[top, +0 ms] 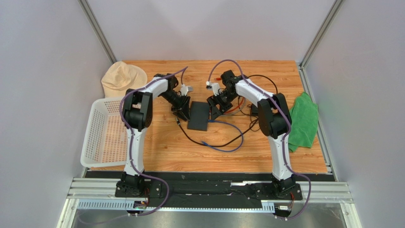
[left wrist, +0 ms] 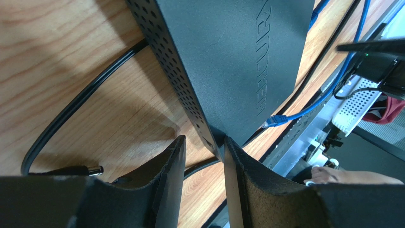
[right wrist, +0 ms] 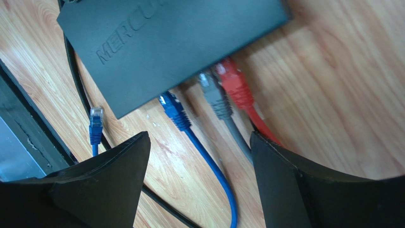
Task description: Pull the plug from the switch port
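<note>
The blue plug (right wrist: 174, 109) is seated in the switch port (right wrist: 164, 98) on the switch's (right wrist: 171, 42) narrow edge, with a grey plug (right wrist: 213, 95) and a red plug (right wrist: 234, 85) at its 2 o'clock. The right gripper (right wrist: 199, 178) is held wide apart at the plug's 6 o'clock. The left gripper (left wrist: 204, 183) is set astride the switch's corner; whether it is clamped cannot be told.

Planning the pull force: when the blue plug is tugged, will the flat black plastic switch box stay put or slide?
Probably slides unless held: the flat black plastic switch box looks thin and light on the smooth wooden table. The left gripper straddling its corner may brace it. The red cable and grey cable beside the blue plug could anchor it slightly.
</note>
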Motion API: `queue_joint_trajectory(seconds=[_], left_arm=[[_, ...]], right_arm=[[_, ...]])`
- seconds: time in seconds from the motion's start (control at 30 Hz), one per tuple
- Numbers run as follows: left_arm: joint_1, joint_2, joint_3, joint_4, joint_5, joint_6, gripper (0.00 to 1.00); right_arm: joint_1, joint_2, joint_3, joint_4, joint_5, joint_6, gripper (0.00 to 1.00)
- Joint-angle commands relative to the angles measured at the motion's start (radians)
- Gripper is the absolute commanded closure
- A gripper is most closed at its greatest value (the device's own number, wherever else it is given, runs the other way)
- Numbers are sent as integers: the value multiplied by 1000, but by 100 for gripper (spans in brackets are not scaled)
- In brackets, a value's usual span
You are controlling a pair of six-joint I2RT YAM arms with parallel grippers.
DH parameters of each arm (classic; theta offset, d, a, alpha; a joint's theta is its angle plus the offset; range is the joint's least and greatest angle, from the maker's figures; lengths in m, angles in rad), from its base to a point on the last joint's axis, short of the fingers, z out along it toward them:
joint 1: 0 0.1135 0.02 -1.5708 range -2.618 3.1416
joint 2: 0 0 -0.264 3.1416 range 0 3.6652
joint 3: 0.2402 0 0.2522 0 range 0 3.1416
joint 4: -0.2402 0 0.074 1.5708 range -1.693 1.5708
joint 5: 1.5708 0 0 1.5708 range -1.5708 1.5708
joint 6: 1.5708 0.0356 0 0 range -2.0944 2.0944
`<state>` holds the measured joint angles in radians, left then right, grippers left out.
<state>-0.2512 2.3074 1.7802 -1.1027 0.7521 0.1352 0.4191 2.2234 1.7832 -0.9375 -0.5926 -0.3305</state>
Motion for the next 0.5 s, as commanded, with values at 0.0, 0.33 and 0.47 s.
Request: queue_joint_trajectory(seconds=[0.0,0.33,0.47], left_arm=[[-2,-6,11,14,18,4,57],[-2,52,93,-25,-45,29,61],[-2,72,125,-36,-37,50,62]], right_arm=[[35,-47,66,-11,-1,-18,20],[35,-4,208,28,94,-15,19],[30,53,206,35,135,-38,20]])
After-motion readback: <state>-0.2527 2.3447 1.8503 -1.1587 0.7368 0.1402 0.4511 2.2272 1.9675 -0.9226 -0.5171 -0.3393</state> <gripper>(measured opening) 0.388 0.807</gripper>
